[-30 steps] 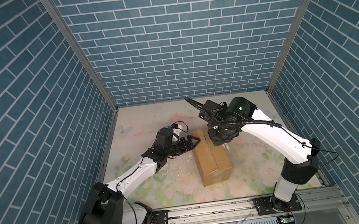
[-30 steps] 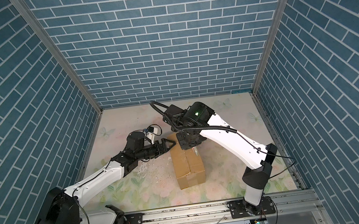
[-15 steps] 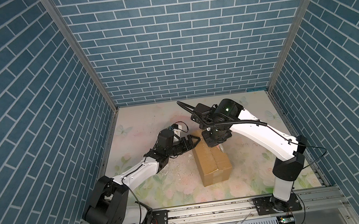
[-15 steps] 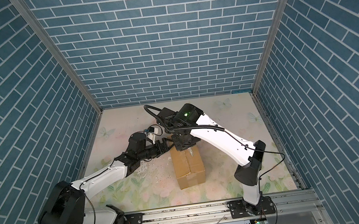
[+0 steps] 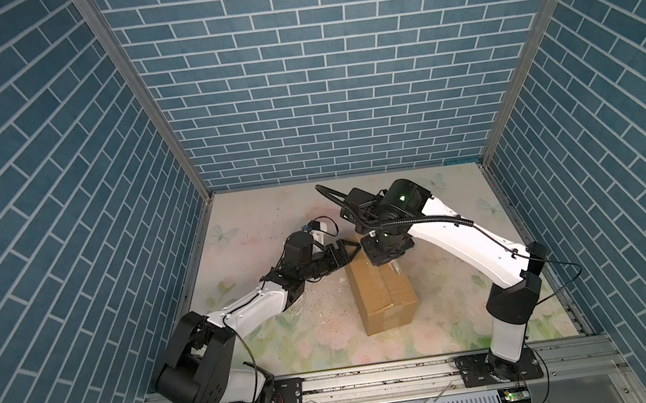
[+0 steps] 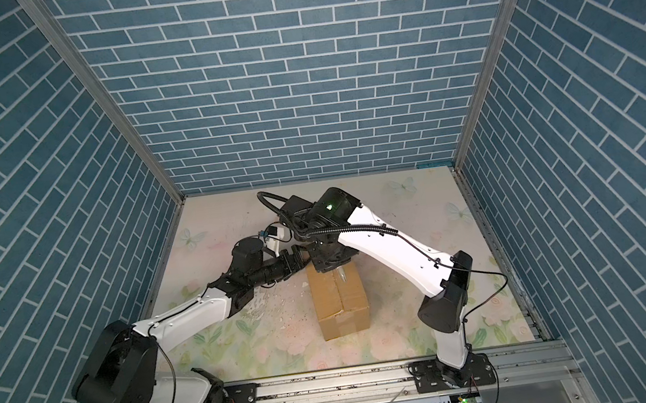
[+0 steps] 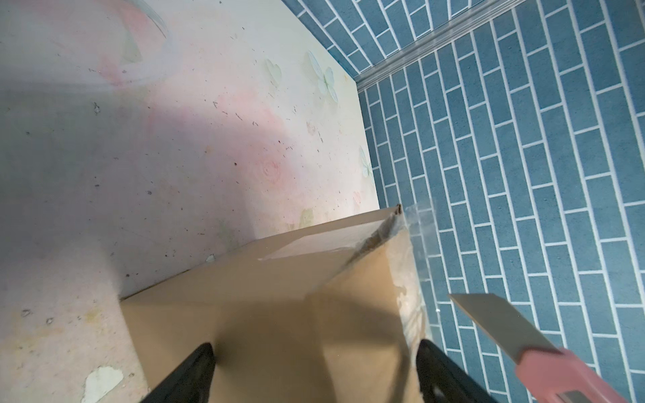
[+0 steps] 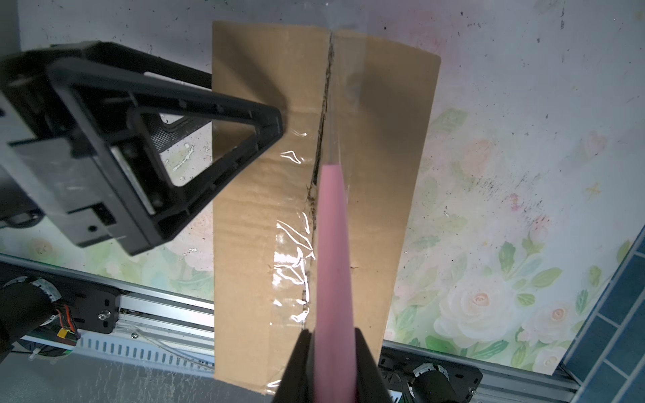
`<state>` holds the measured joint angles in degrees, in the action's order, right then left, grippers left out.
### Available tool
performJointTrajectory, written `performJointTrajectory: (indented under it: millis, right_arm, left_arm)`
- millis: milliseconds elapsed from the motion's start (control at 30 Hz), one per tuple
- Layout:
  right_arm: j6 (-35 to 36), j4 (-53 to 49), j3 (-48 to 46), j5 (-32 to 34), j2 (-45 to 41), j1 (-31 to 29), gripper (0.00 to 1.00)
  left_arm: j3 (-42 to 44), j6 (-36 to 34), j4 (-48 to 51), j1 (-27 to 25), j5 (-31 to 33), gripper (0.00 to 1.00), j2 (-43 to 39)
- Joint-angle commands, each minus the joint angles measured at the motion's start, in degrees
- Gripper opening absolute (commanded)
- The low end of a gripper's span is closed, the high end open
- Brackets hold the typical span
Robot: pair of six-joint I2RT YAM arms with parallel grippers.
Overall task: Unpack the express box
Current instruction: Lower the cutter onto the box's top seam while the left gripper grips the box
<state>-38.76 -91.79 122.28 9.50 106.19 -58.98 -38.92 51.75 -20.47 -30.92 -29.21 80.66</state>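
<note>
Within blue brick walls [image 5: 319,85], floral tabletop [image 5: 453,320]; express box [image 5: 383,295] standing on it.

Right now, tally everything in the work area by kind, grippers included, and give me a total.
Cardboard boxes: 1, the express box
Knives: 1, the pink knife
Grippers: 2, the left gripper and the right gripper
Total: 4

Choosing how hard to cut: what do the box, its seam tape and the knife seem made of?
The express box: matte brown corrugated cardboard, faint ribbing shows. The tape: clear glossy plastic film, wrinkled glints. The pink knife: smooth handle, probably plastic; flat grey blade, likely metal.
</note>
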Motion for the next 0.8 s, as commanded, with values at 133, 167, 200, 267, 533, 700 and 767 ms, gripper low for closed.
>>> performJointTrajectory:
  millis: [133,167,200,267,533,700,767]
  right_arm:
    - [-1.9,-2.5,0.3,0.0,1.1,-0.2,0.0]
    - [-1.9,-2.5,0.2,0.1,1.2,-0.2,0.0]
    - [-1.9,-2.6,0.2,0.2,1.3,-0.2,0.0]
    - [-2.1,-2.7,0.3,0.5,1.4,-0.3,0.0]
    - [-3.4,-5.2,1.9,3.4,3.5,-0.1,0.0]
    - [-4.1,-7.1,3.9,5.4,5.2,0.0,0.0]
    - [-4.5,-8.2,5.3,6.6,5.9,0.0,0.0]
  left_arm:
    - [0.4,1.3,-4.4,0.3,0.7,0.89,2.3]
    - [0.6,1.6,-5.1,0.3,0.8,0.88,2.7]
    - [0.9,1.9,-5.5,0.3,0.9,0.86,3.0]
    - [1.4,2.3,-5.9,0.2,1.5,0.84,3.4]
    - [2.2,1.7,-4.1,0.3,3.4,0.71,3.2]
    - [2.8,1.8,-4.2,0.2,3.7,0.7,3.2]
    - [3.0,1.9,-4.3,0.2,3.9,0.69,3.1]
